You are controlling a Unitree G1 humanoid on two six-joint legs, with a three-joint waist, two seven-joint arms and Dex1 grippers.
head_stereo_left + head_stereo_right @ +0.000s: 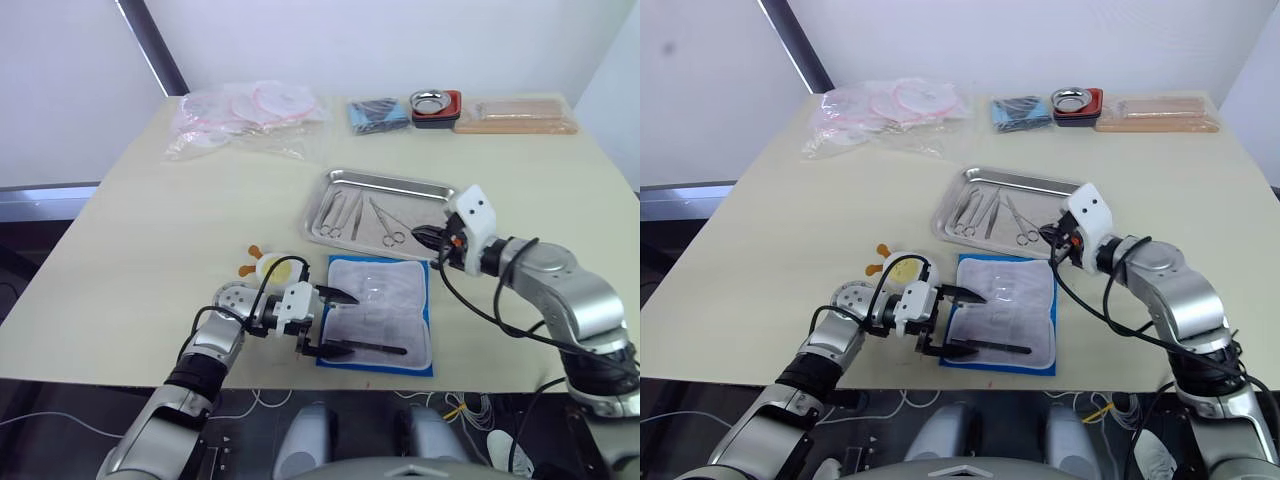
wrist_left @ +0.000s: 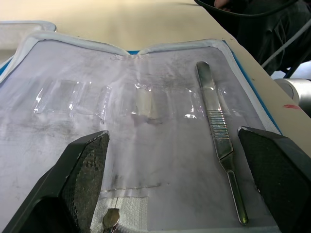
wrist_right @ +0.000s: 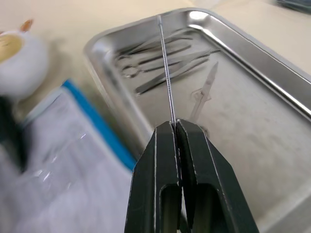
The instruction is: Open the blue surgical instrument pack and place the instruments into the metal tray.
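Observation:
The blue surgical instrument pack (image 1: 385, 300) lies opened flat near the table's front edge, its pale lining up. One slim metal instrument (image 2: 218, 128) rests on the lining near the front. My left gripper (image 1: 343, 323) is open at the pack's left edge, and the instrument lies close to one of its fingers (image 2: 274, 170). The metal tray (image 1: 390, 181) sits just behind the pack and holds several instruments (image 1: 345, 215). My right gripper (image 3: 176, 124) hangs over the tray's right front part, shut on a thin straight metal instrument (image 3: 166, 68).
Clear plastic bags (image 1: 250, 115) lie at the back left. A dark blue bundle (image 1: 378, 113), a small metal bowl in a red holder (image 1: 435, 104) and a tan box (image 1: 515, 116) line the back edge. A small white and yellow figure (image 1: 272, 266) stands left of the pack.

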